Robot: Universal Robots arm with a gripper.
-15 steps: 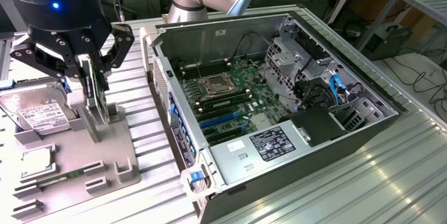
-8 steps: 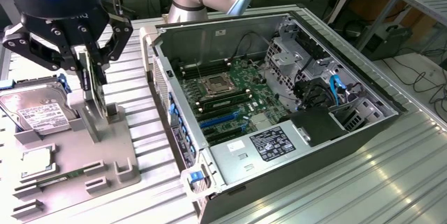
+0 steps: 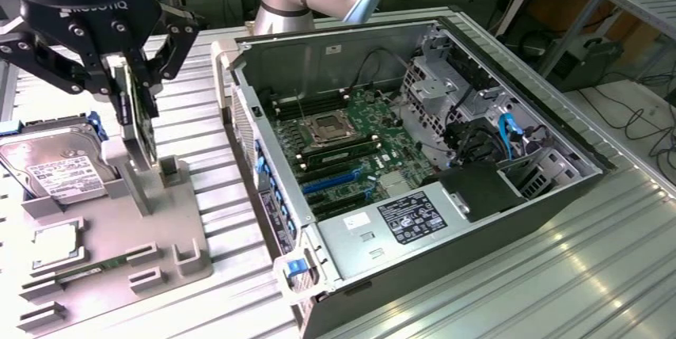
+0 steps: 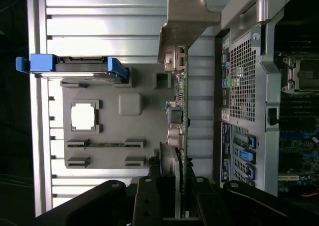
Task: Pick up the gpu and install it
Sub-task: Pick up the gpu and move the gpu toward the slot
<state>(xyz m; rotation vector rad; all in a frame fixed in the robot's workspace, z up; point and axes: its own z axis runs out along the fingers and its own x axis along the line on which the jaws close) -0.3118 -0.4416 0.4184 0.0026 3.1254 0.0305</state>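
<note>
My gripper (image 3: 129, 78) hangs over the exterior view's left side and is shut on the gpu (image 3: 141, 137), a thin dark card held upright on edge between the fingers. The card's lower end is level with the posts of the grey holder (image 3: 174, 232); I cannot tell whether it still touches them. In the wrist view the gpu (image 4: 180, 116) runs edge-on away from my gripper (image 4: 174, 198), with its pale metal bracket (image 4: 187, 22) at the far end. The open computer case (image 3: 423, 157) lies at the exterior view's right, with blue slots (image 3: 332, 184) on its motherboard.
On the grey holder (image 4: 130, 136) rest a silver hard drive (image 3: 58, 169) with blue side rails (image 4: 75, 66) and a small square CPU chip (image 3: 53, 244). The case's perforated side wall (image 4: 239, 81) stands close beside the card. The ribbed metal table (image 3: 507, 276) surrounds everything.
</note>
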